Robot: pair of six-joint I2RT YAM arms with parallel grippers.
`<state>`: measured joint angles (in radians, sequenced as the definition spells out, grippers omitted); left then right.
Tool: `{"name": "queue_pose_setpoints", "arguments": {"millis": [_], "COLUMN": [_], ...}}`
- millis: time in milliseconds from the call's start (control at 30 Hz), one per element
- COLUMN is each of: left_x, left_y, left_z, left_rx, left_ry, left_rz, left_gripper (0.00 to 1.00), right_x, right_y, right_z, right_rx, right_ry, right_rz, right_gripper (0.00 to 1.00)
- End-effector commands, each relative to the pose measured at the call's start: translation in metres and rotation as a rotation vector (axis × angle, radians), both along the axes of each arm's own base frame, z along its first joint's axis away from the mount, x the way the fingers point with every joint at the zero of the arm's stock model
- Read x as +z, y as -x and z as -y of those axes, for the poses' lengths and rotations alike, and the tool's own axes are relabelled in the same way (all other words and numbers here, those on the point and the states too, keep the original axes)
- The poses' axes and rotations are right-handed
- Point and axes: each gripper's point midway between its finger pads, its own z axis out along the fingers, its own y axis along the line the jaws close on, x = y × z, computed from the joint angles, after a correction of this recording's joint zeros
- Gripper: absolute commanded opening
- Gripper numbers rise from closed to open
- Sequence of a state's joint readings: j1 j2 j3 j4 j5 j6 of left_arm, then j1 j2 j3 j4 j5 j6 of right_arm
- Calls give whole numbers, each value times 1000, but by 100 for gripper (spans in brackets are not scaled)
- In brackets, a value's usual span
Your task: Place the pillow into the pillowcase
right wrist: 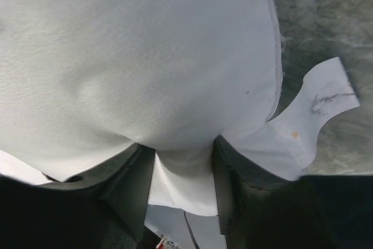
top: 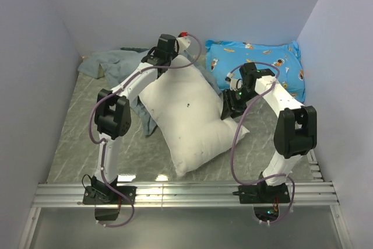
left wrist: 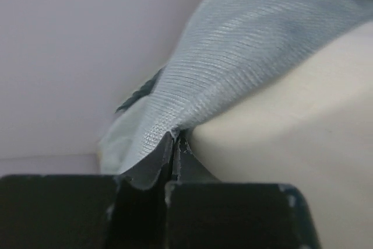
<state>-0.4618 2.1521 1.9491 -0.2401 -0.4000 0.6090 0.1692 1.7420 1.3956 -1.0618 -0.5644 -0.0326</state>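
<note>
White pillow [top: 186, 118], hidden parts: far end covered by the left arm; right edge covered by the right gripper [top: 230, 106].
Pillowcase [top: 111, 62], hidden parts: crumpled at the far left of the table [top: 73, 138]; one strip runs under the pillow's left edge. Opening cannot be made out. Only the grey-blue face shows from above.
Left wrist view: close and blurred. Grey-blue weave lies against cream pillow cloth.
Right wrist view: pillow fills most of the picture, its right edge in view. White tag [right wrist: 315, 109] sticks out at the seam.
Pillow position: centre of the table, between the two arms.
Pillow long axis: far to near, with the near end leaning slightly right; one corner points at the near edge.
Left gripper [left wrist: 175, 144]: clamped tight on a pinch of pillowcase, at the pillow's far end.
Right gripper [right wrist: 183, 173]: fingers on either side of a fold of pillow cloth, both touching it.
Blue cushion [top: 262, 62]: far right, against the wall, just beside the pillow.
</note>
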Motion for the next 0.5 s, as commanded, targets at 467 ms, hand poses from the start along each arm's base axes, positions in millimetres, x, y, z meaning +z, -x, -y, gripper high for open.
{"name": "queue_pose_setpoints", "arguments": {"millis": [467], "left_x": [20], "left_y": [293], "left_z": [205], "left_rx": [-560], "left_ry": [621], "left_rz": [-711], "left_gripper": [0], "right_x": [62], "right_y": [-88], "right_z": [-39], "right_rx": [-30], "right_ry": [-186], "right_rz": [259], "right_gripper": [28]}}
